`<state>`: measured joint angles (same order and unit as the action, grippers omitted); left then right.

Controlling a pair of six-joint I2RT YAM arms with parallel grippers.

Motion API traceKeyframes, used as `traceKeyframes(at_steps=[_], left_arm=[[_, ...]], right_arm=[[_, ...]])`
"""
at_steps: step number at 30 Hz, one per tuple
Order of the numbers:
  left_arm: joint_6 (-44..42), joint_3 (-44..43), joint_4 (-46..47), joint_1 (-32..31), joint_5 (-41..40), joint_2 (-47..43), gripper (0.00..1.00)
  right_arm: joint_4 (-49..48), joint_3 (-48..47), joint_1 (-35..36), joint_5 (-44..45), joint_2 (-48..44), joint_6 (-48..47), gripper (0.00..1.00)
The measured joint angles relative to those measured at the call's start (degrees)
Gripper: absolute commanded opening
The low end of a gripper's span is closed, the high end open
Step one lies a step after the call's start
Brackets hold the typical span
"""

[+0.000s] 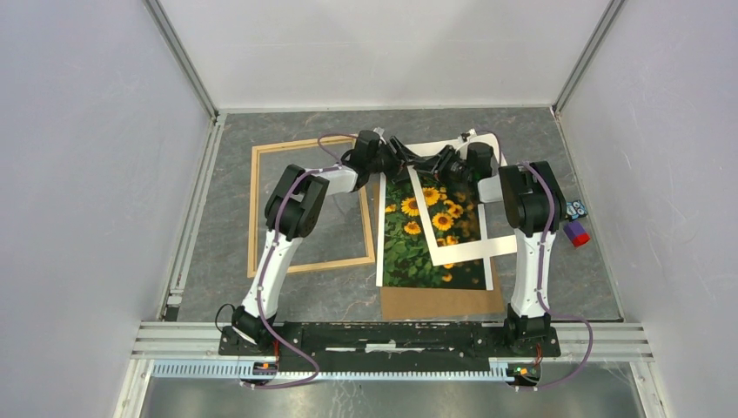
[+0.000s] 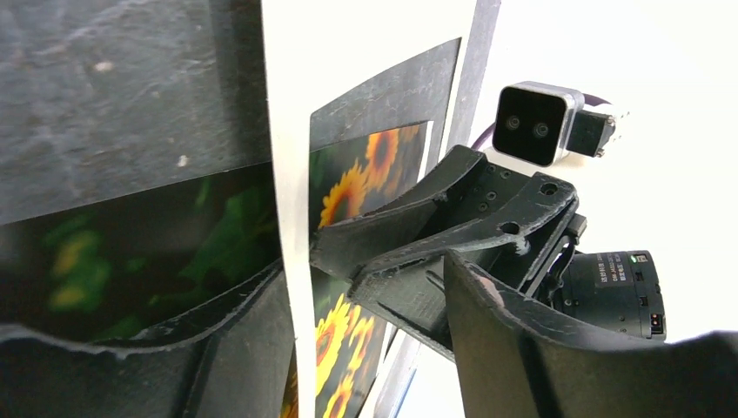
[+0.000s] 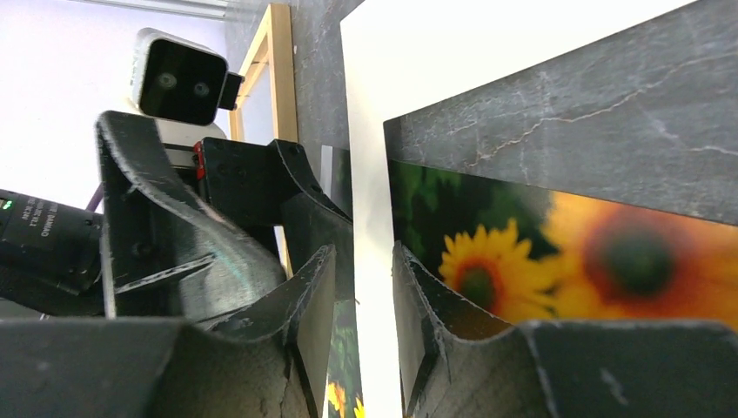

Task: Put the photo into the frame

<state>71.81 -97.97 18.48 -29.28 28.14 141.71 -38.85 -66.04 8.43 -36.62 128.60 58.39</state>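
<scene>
The photo point(image 1: 407, 248) of sunflowers lies flat mid-table on a brown board point(image 1: 435, 303). A white mat point(image 1: 466, 251) lies skewed over its right half. The wooden frame point(image 1: 255, 209) lies to the left, with nothing inside it. Both grippers meet at the mat's far left corner. My left gripper point(image 1: 407, 159) is wide open, and the mat's strip point(image 2: 291, 218) runs close by its left finger. My right gripper point(image 3: 364, 252) straddles the same strip point(image 3: 370, 174). Its jaws are narrowly apart, with a thin gap on the left side. The photo also shows in the right wrist view point(image 3: 557, 261).
A small blue object point(image 1: 574, 209) and a red-and-purple block point(image 1: 578, 235) sit at the right by the wall. Enclosure walls stand on the left, right and back. The arm-base rail point(image 1: 392, 335) runs along the near edge.
</scene>
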Motion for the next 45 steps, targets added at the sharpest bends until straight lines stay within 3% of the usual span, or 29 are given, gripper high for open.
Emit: traceKeyframes(at_steps=[6,14,21,26,30,36,45], left_arm=[[0.1,1.5,-0.1,0.5,-0.5,-0.4,0.39],[0.1,1.2,-2.0,0.9,-0.9,-1.1,0.23],[-2.4,0.8,-8.1,1.6,-2.9,-1.1,0.15],[-4.0,0.9,-11.7,1.7,-3.5,-3.1,0.06],[-4.9,3.3,-13.4,1.6,-4.0,-7.7,0.03],[-5.2,8.1,-16.6,0.5,-4.9,-18.0,0.02],[-5.2,13.8,-18.8,-2.1,-5.8,-27.6,0.02]], right_arm=[[0.7,0.6,0.1,0.6,-0.2,-0.7,0.37],[10.7,0.3,0.1,4.7,-4.7,-9.1,0.42],[24.3,-1.1,0.6,10.4,-11.1,-20.9,0.7],[36.8,-2.8,3.5,20.5,-19.3,-33.1,0.8],[45.5,-2.7,10.4,30.5,-27.3,-42.1,0.81],[55.9,0.4,26.8,46.5,-39.4,-50.7,0.79],[70.0,1.9,45.7,73.5,-41.8,-46.1,0.68]])
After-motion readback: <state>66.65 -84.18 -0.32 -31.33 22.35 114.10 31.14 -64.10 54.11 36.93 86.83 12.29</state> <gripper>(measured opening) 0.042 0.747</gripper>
